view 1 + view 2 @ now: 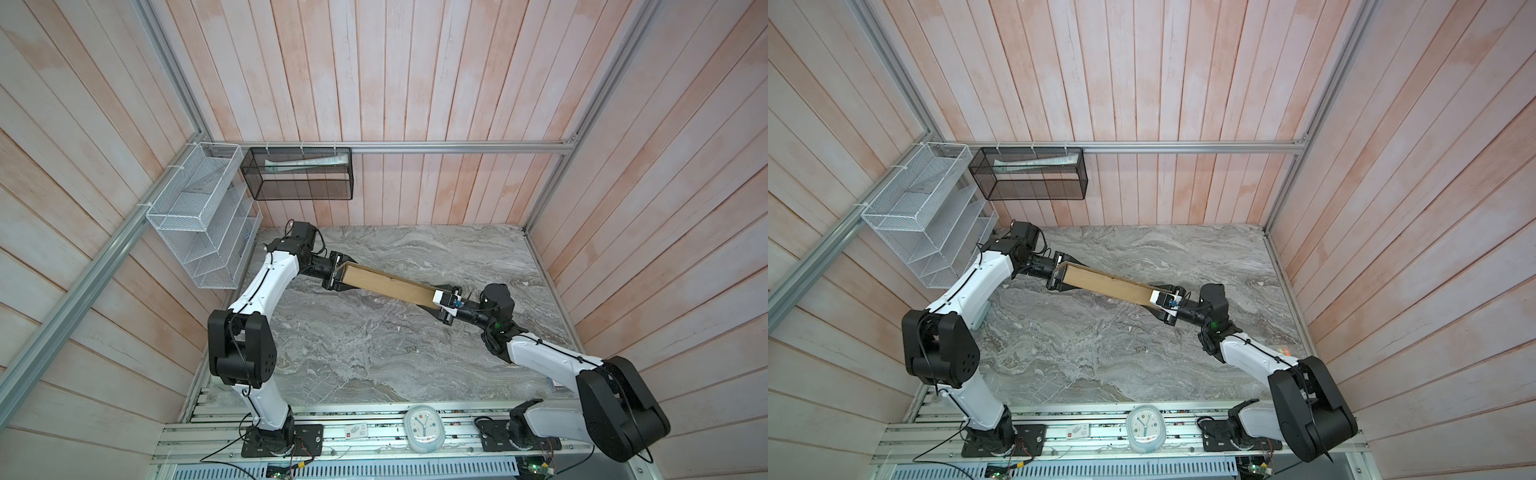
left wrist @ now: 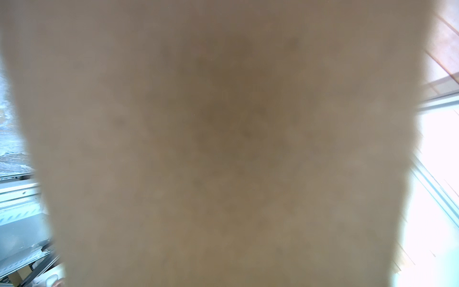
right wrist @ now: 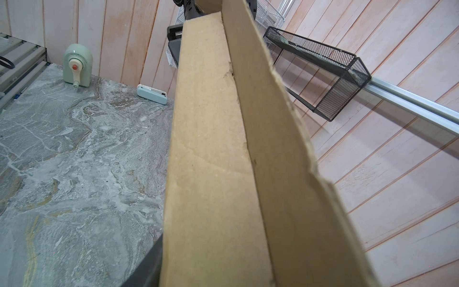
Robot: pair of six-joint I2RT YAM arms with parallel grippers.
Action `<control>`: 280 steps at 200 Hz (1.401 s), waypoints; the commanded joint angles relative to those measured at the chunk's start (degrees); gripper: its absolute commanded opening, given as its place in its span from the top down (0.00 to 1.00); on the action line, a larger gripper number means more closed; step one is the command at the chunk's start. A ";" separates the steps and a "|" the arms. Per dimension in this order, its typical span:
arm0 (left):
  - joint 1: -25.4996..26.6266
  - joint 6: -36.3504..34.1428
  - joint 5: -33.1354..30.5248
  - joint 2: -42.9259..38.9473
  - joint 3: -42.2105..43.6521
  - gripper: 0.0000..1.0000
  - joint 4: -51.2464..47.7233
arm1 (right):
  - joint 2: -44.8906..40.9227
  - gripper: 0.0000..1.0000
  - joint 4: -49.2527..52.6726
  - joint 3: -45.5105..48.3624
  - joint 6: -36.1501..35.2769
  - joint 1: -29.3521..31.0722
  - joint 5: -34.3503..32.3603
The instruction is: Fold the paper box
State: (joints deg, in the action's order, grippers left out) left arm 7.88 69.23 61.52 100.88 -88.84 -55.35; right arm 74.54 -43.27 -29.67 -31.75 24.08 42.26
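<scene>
The paper box (image 3: 211, 149) is matt brown cardboard, rough-edged; the table (image 3: 74, 161) looks smooth veined stone

The paper box (image 1: 386, 284), held up between the grippers, slants over the middle of the table (image 1: 374, 361); the nearer marble lies open. Behind, a black mesh basket (image 1: 299, 174) juts from the wall.

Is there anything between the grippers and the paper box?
Nothing visible. The left gripper and the right gripper each sit directly at one end of the paper box, with no other thing between.
</scene>
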 commanded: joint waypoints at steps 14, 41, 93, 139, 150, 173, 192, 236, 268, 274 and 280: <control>-0.45 -1.57 1.68 0.31 -0.28 0.37 3.64 | -1.55 0.48 -0.57 0.47 1.51 0.27 -2.39; -2.09 -1.47 1.33 -0.33 0.92 0.37 5.11 | -1.94 0.48 -0.17 0.58 1.16 0.27 -2.79; -6.55 -3.81 0.75 -0.38 1.19 0.36 5.22 | -1.95 0.49 1.21 0.49 1.08 0.27 -3.20; -10.42 -6.57 0.43 1.58 -1.00 0.35 5.18 | -2.80 0.50 3.23 0.53 0.99 0.31 -3.71; -11.48 -7.38 -0.10 2.53 -2.08 0.35 5.52 | -3.23 0.50 4.32 0.55 0.98 0.36 -3.85; -12.95 -8.25 -1.55 5.25 -4.74 0.35 8.68 | -3.96 0.50 7.33 0.12 1.41 0.36 -3.84; -13.24 -11.20 -5.21 7.90 -8.11 0.36 8.06 | -4.53 0.50 9.54 -0.01 2.69 0.36 -4.03; -13.15 -12.59 -11.93 10.04 -8.42 0.37 14.00 | -7.14 0.50 12.96 0.68 7.92 0.35 -4.16; -12.13 -9.48 -11.27 9.45 -1.57 0.39 28.21 | -8.35 0.50 17.85 -0.48 10.41 0.53 -5.49; -11.92 -9.51 -10.87 9.42 -0.57 0.39 29.99 | -8.51 0.50 19.13 -0.83 10.59 0.53 -5.56; -11.79 -9.89 -10.74 9.42 0.00 0.39 31.18 | -8.62 0.50 20.37 -1.20 10.86 0.53 -5.63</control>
State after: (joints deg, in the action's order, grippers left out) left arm -4.95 59.42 51.70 110.24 -92.33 -34.50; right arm 67.18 -28.21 -29.23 -23.92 24.60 37.76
